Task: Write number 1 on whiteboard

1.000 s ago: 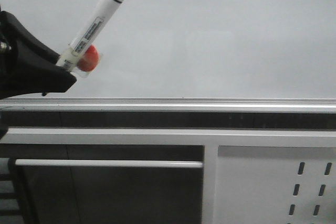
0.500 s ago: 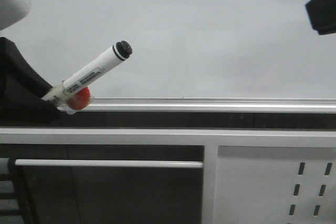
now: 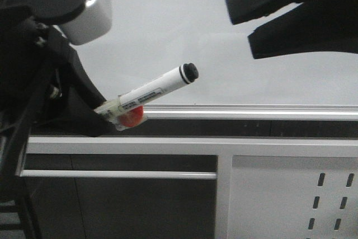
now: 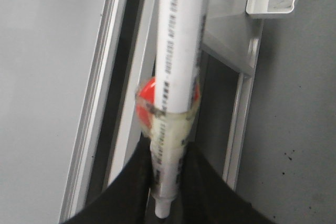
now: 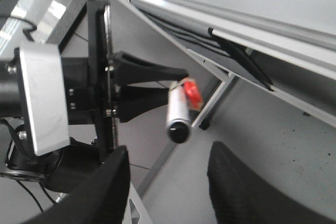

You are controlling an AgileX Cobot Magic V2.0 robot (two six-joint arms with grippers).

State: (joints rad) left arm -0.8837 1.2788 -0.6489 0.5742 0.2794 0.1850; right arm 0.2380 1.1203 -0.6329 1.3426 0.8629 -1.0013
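The whiteboard (image 3: 184,32) fills the upper front view, pale and glossy; no number 1 shows on it. My left gripper (image 3: 100,115) is shut on the lower end of a white marker pen (image 3: 156,89) with a black cap. A red ball (image 3: 131,117) is taped to the pen, which tilts up to the right, in front of the board's bottom rail. The left wrist view shows the gripper (image 4: 168,174), the pen (image 4: 181,51) and the ball (image 4: 147,95). My right gripper (image 3: 239,26) is open at the upper right. In its wrist view the gripper (image 5: 170,153) faces the pen's cap (image 5: 178,131).
The silver bottom rail (image 3: 257,110) runs across below the board. Under it are a white frame bar (image 3: 112,174) and a grey metal panel with slotted holes (image 3: 279,194). A small white tray (image 4: 270,1) holding another pen hangs on the frame.
My left gripper has moved right and swung the marker lower, towards level. My right gripper has come in from the upper right, open, towards the cap.
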